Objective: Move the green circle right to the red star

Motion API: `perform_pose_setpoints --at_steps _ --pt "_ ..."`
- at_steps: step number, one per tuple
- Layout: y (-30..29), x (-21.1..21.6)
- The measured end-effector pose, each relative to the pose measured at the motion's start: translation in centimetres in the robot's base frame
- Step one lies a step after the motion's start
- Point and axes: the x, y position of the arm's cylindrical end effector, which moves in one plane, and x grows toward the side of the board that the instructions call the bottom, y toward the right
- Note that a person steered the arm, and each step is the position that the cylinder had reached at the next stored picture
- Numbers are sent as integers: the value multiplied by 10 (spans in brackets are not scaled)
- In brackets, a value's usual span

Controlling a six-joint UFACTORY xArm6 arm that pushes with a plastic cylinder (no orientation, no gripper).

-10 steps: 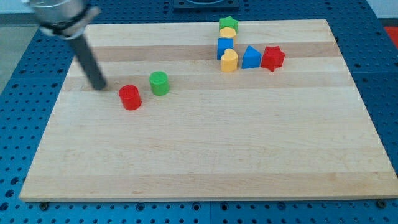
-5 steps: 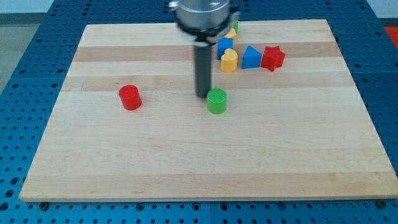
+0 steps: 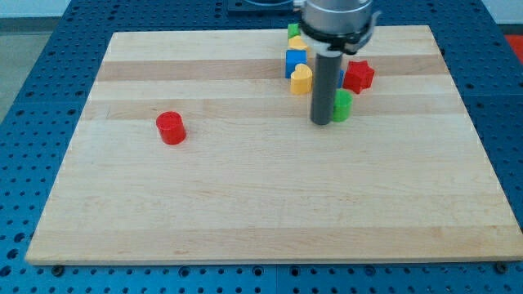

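The green circle (image 3: 342, 105) is a small green cylinder, partly hidden behind my rod. It sits just below and left of the red star (image 3: 358, 76), close to it with a small gap. My tip (image 3: 321, 122) rests on the board against the green circle's left side. The rod rises from there toward the view's top.
A red cylinder (image 3: 171, 128) stands alone at the view's left. Near the top, a yellow heart-like block (image 3: 301, 80), a blue cube (image 3: 295, 60), a yellow block and a green star (image 3: 292, 31) cluster left of the rod. A blue block is mostly hidden behind the rod.
My tip has swept from the board's left to the right, pushing the green circle from beside the red cylinder to just below-left of the red star.
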Motion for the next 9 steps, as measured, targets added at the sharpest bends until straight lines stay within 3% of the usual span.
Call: perform_pose_setpoints --at_steps 3,6,9 --pt "-14 -9" --pt "98 -13" --pt "105 -30"
